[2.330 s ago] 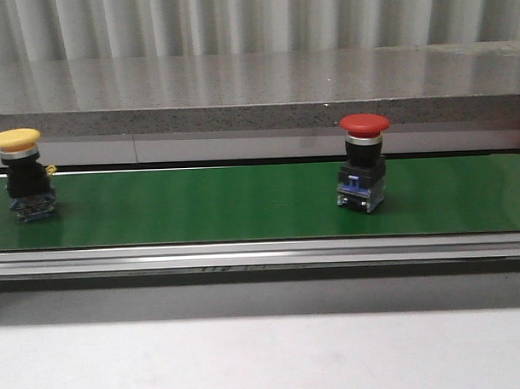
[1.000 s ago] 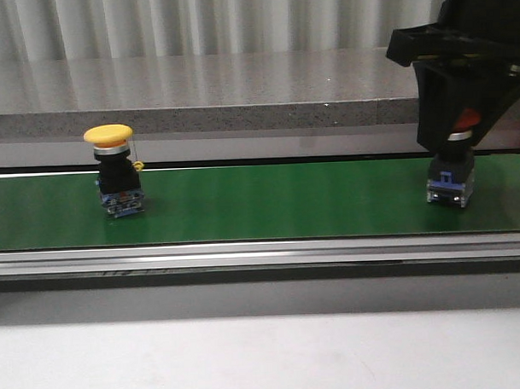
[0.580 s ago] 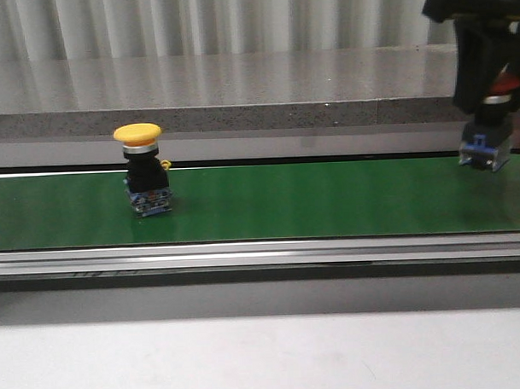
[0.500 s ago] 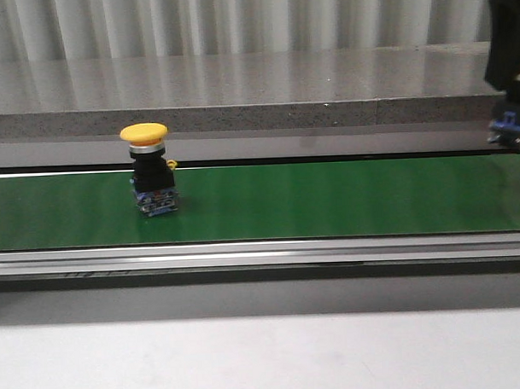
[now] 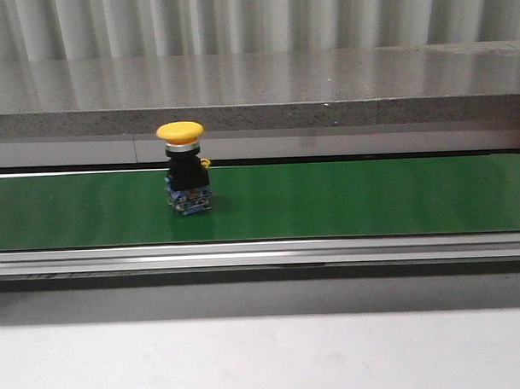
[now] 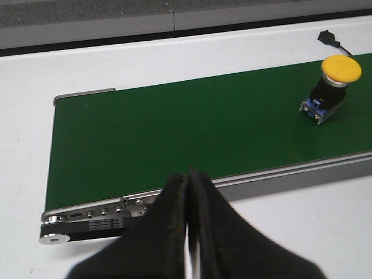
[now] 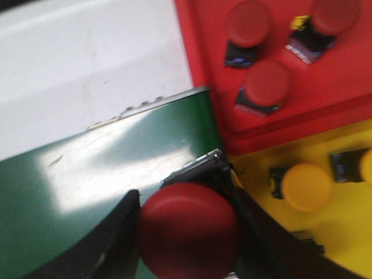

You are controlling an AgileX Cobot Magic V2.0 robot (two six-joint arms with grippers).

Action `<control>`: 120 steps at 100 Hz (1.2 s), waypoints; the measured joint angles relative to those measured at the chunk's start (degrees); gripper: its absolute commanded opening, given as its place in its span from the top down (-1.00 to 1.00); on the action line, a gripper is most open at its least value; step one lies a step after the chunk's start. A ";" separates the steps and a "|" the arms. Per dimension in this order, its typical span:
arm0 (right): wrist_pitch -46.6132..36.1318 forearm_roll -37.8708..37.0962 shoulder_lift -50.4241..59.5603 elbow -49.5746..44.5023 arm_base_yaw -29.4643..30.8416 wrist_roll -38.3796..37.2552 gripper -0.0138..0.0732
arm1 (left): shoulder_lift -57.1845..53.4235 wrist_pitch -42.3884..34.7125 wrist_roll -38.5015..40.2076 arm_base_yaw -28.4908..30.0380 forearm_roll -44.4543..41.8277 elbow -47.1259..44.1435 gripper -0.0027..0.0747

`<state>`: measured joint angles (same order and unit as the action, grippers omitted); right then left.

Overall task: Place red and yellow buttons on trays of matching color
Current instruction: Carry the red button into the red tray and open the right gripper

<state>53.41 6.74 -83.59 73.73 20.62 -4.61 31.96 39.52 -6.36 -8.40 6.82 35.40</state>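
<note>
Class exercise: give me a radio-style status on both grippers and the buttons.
Left gripper shut, empty, short of green conveyor belt. Right gripper shut on red mushroom-head button, near red tray. Yellow mushroom-head button upright on belt. Nothing blocking.

Long green conveyor belt (image 5: 346, 200) with silver aluminium side rail (image 5: 262, 254), running left to right across white tabletop (image 5: 266, 356). Standing upright on belt, left of centre: yellow mushroom-head push button with black body and blue base (image 5: 185, 168). In left wrist view, same button (image 6: 329, 88) partway along belt, at right of view; rounded belt end with roller visible. In right wrist view, glossy green belt end (image 7: 116, 168) just beside red plastic tray (image 7: 203, 70) and yellow plastic tray (image 7: 343, 232), both resting on white table surface, each holding buttons of matching colour.
</note>
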 measured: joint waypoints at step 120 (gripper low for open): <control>-21.61 4.47 -20.43 0.00 12.99 -2.83 0.41 | 0.00 0.00 0.00 0.00 0.00 0.00 0.98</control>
<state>31.80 11.22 -104.02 73.73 33.61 -7.44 31.96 39.52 -6.36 -8.40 6.82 35.40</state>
